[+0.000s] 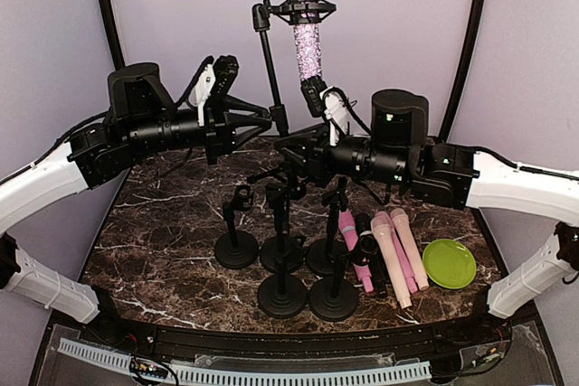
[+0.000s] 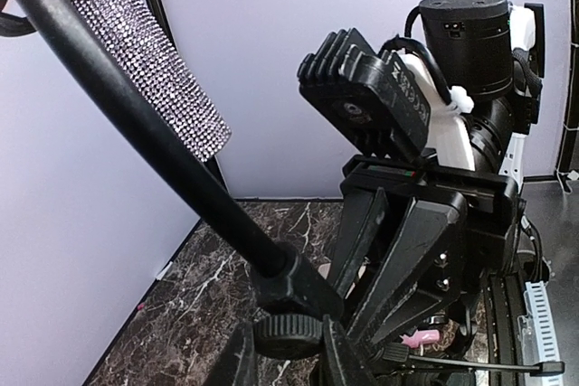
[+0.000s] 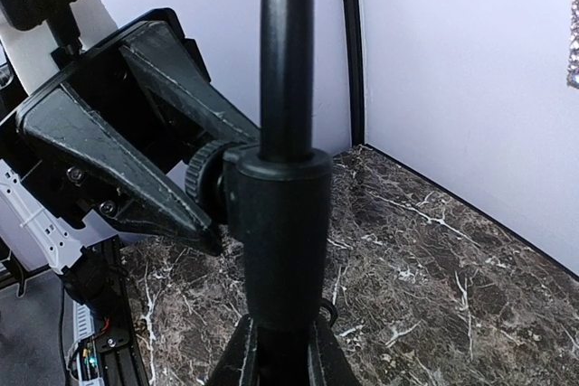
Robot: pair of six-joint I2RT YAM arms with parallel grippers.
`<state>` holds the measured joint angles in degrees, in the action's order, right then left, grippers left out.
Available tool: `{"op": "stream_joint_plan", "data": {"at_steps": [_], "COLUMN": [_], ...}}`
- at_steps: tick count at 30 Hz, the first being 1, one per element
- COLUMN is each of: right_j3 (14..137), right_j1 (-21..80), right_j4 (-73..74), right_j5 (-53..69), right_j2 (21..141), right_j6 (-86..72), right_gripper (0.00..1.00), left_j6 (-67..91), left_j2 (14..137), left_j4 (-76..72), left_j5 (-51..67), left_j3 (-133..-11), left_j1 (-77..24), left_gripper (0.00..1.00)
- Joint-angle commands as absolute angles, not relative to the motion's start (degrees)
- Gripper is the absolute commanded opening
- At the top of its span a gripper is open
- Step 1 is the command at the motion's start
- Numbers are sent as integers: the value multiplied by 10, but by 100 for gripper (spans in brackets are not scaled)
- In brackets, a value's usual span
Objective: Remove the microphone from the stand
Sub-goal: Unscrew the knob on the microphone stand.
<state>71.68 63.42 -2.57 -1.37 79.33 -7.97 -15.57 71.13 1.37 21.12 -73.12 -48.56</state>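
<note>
A glittery silver-pink microphone (image 1: 306,38) sits upright in a black clip at the top of a tall black stand (image 1: 270,70) at the back. It also shows in the left wrist view (image 2: 145,70). My left gripper (image 1: 270,120) is shut on the stand's ribbed knob (image 2: 289,336), one finger on each side. My right gripper (image 1: 288,145) is shut on the stand's pole just below its thick collar (image 3: 276,232). The knob (image 3: 204,178) and the left fingers (image 3: 136,160) show beside the collar. Neither gripper touches the microphone.
Several short black round-base stands (image 1: 280,264) cluster at the table's front middle. Pink and black microphones (image 1: 389,250) lie to their right, next to a green plate (image 1: 450,263). Lilac walls close in behind and at the sides.
</note>
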Motion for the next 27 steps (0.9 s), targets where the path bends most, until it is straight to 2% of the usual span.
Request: {"op": "stream_joint_plan", "data": {"at_steps": [1,13,27], "right_j3": [757,742,715], "right_j1": [645,662,685], "right_j4": [-103,-125,-169], "right_j5": [-34,-95,-124], "right_j2": [779,778,780], "right_j6": [-45,3,27], "right_gripper": [0,0,0], "left_j6": [-64,242,389], "left_j2": [706,708,684], "left_j4": [-11,-75,-95], "left_j5": [231,226,222], "left_j3": [-742,-705,-665], "left_j1": [-488,-488,-488], "left_gripper": [0,0,0]}}
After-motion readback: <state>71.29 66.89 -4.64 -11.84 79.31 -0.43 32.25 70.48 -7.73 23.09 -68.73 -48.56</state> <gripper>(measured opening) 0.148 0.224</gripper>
